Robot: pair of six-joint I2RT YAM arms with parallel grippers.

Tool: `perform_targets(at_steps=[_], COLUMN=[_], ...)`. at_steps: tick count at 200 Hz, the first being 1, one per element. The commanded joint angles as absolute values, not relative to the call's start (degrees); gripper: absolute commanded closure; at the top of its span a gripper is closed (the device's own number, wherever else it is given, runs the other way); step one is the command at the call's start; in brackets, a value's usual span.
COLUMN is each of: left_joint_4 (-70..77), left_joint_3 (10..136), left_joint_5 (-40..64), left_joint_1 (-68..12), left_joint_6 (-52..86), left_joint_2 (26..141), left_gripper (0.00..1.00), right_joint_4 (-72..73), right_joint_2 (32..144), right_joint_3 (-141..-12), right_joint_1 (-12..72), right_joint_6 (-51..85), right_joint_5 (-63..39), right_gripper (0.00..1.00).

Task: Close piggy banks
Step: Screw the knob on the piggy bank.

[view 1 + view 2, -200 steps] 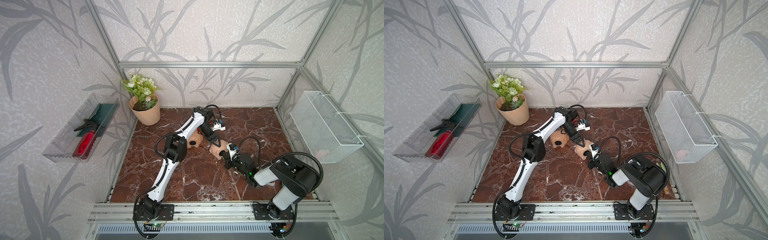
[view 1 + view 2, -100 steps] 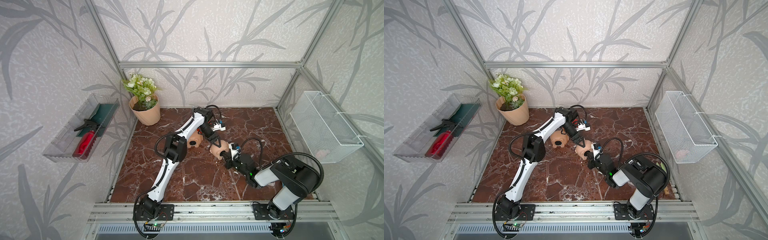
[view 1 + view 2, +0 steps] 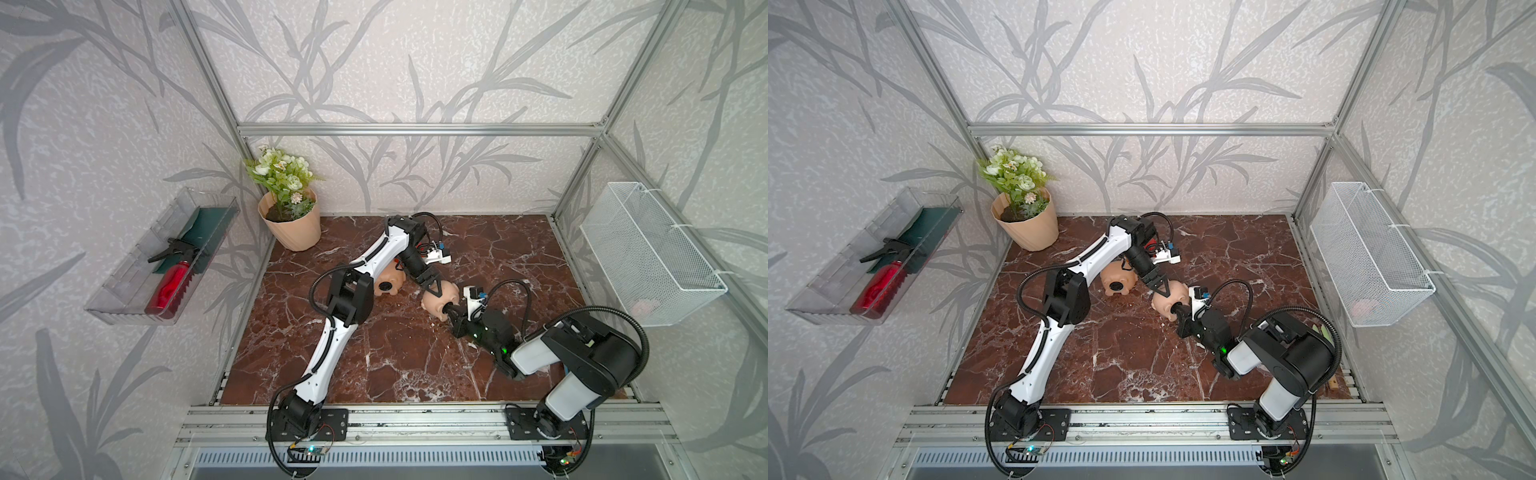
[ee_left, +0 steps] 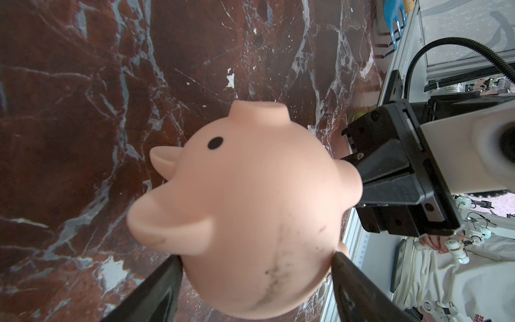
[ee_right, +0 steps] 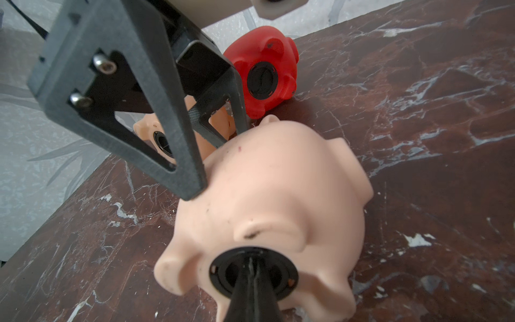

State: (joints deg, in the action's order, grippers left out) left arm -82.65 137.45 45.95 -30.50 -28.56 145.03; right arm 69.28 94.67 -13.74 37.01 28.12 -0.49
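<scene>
Here, both arms meet on one piggy bank near the middle of the red-brown, white-veined marble-pattern surface [image 3: 374,365]. The white-and-black left arm [image 3: 376,255] bends back toward the centre. Its jaws stand partly open and clamp the small, rounded, peach-tan, plastic-looking piggy bank [image 3: 441,296] [image 3: 1168,297] [image 4: 250,209] across the body. The left wrist view shows one dark jaw pressed against each flank.

The pig is turned so that its belly faces the black-and-white right arm [image 3: 536,353]. The right arm's jaws are closed tight, tips together. Those tips sit at the centre of the round black plastic plug [image 5: 220,271] set in the pig's belly hole. Whether they pinch a ridge on the plug cannot be told.

Just behind the held pig, a second peach-tan piggy bank [image 3: 388,282] [image 5: 140,129] lies on its side on the surface. Its dark belly opening faces the camera head, and the left arm partly hides it. Near it, in the right wrist view, lies the bright red rounded piggy bank [image 5: 264,55], also on its side, with a black plug in its belly hole.
</scene>
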Motion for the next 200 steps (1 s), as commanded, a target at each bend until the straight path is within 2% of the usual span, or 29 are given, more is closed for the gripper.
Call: perform_targets(at_steps=[1, 181, 200], left_joint_4=[-85.3, -84.6, -84.6], left_joint_3=[135.5, 135.4, 135.6], left_joint_5=[44.9, 43.8, 43.5], left_joint_1=[-33.0, -33.0, -33.1], left_joint_6=[-30.1, -29.4, -29.4], left_joint_2=[145.3, 144.9, 144.8], left_gripper=[0.18, 0.18, 0.18], right_joint_4=[76.3, 80.5, 80.3], right_joint_2=[94.8, 96.1, 95.8], right_joint_3=[-14.0, -13.4, -13.2], right_joint_1=[36.6, 36.6, 36.6], right_joint_6=[30.4, 34.2, 33.1], right_joint_5=[-0.3, -3.6, -3.8], right_gripper=[1.00, 1.00, 0.97])
